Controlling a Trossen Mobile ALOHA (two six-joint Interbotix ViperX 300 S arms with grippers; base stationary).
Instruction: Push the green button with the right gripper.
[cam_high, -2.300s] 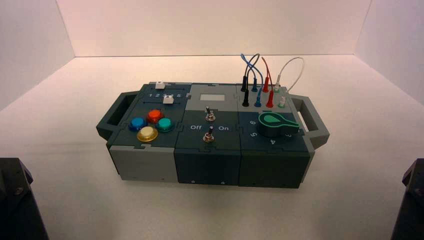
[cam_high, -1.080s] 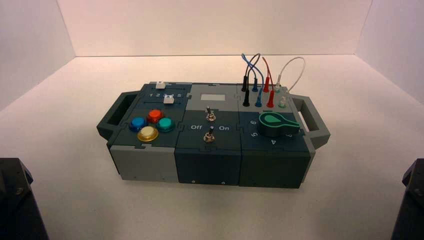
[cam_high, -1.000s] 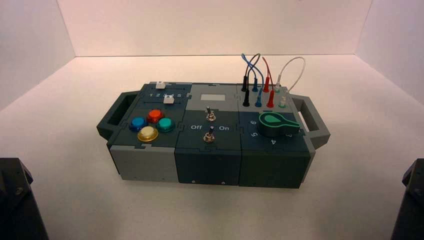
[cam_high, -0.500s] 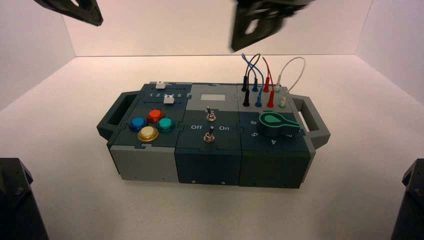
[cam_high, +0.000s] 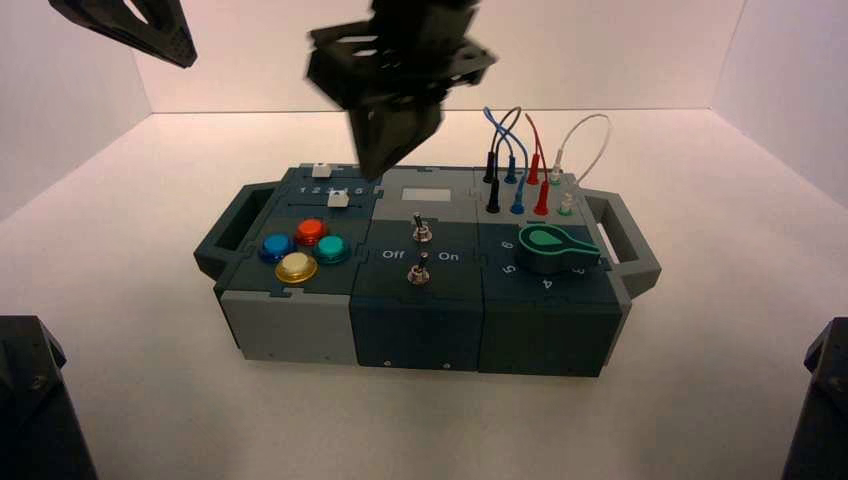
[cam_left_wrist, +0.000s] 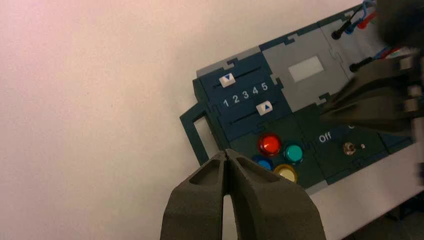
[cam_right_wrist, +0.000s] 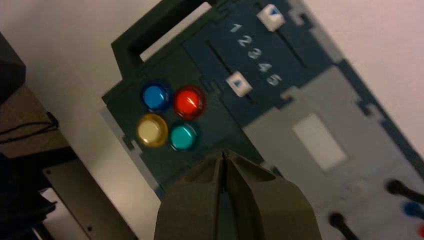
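Right gripper above box

The black tapered right gripper (cam_high: 375, 172), closed, partly blurred, hovers near the small round teal-green button (cam_high: 331, 250), left on the box (cam_high: 425, 275). The closed left gripper (cam_high: 187, 60) is cut off, above the pale tabletop (cam_high: 140, 270); pale walls (cam_high: 430, 55) enclose it.

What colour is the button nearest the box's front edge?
Yellow button, amber-rimmed; shows best in the high view.
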